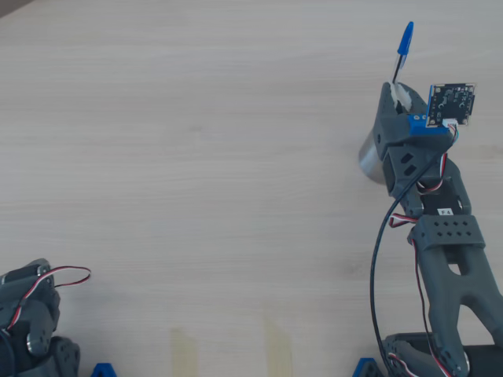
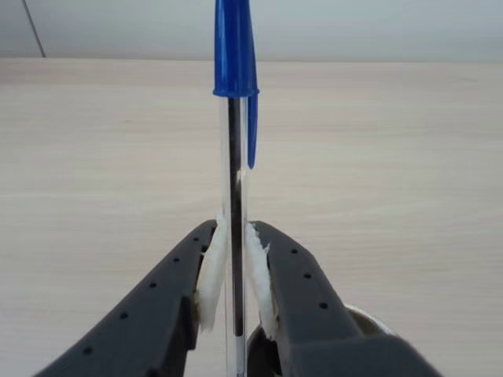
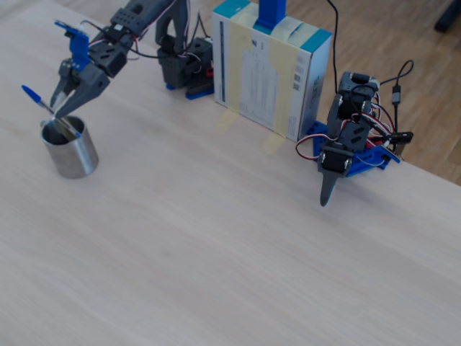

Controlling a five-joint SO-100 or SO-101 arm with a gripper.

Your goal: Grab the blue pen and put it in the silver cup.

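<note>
gripper (image 2: 236, 283) over half-hidden silver cup (image 2: 369, 320)

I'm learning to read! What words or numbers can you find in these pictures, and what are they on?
None can be read.
The box has printed lines on its side in the fixed view, too small and blurred.
The arm carries a tiny white sticker in the overhead view, also too small.
The blue pen shows no writing.

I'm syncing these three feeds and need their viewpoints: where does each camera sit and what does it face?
Overhead view: above the table, looking straight down; arm enters bottom right, gripper over the silver cup.
Wrist view: on the gripper, looking along its fingers at the blue pen.
Fixed view: raised, across the table, facing the arm; second arm right.
All three show pen and cup.
</note>
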